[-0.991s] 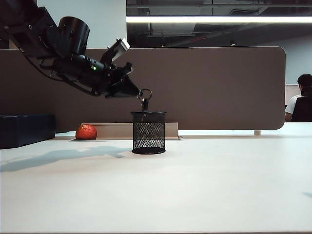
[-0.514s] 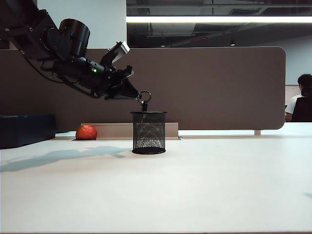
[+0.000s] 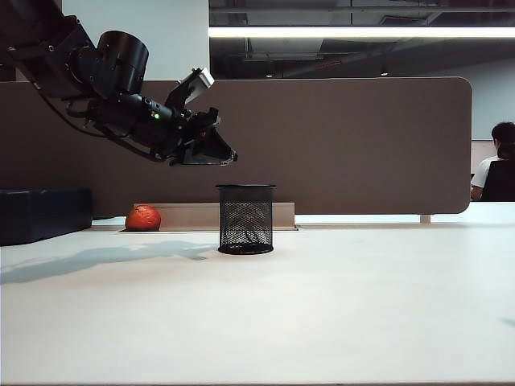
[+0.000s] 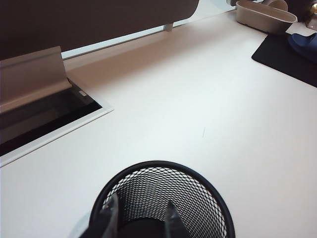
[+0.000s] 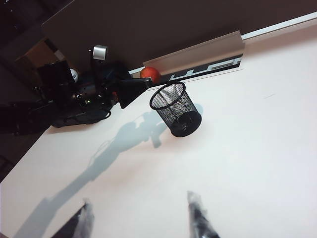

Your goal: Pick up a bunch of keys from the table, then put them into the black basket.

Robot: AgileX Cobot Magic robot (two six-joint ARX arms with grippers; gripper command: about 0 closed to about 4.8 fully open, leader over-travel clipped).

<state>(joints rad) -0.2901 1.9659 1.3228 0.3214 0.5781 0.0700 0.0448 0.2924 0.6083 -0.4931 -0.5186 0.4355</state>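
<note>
- Off-white table (image 3: 322, 305) fills the lower part of the exterior view, smooth and plain.
- Brown partition wall (image 3: 362, 145) stands along the table's far edge, with a seated person (image 3: 497, 165) beyond its right end.
- Dark blue box (image 3: 44, 215) rests at the far left of the table.
- Left gripper (image 3: 228, 156) hangs in the air just above the rim of the black basket (image 3: 245, 219), to its left; the left wrist view shows its fingertips (image 4: 110, 210) a narrow way apart over the basket's mouth, with nothing between them.
- Right gripper (image 5: 141, 218) hovers over bare table, well apart from the basket, its jaws spread wide and empty.
- Black basket stands upright on the table near the partition, a wire-mesh cylinder with a solid rim.
- Orange-red ball (image 3: 142, 217) lies to the left of the basket, near the partition.
- Bunch of keys (image 5: 187, 119) lies on the floor of the basket; in the right wrist view it shows only as a faint ring through the mesh.
</note>
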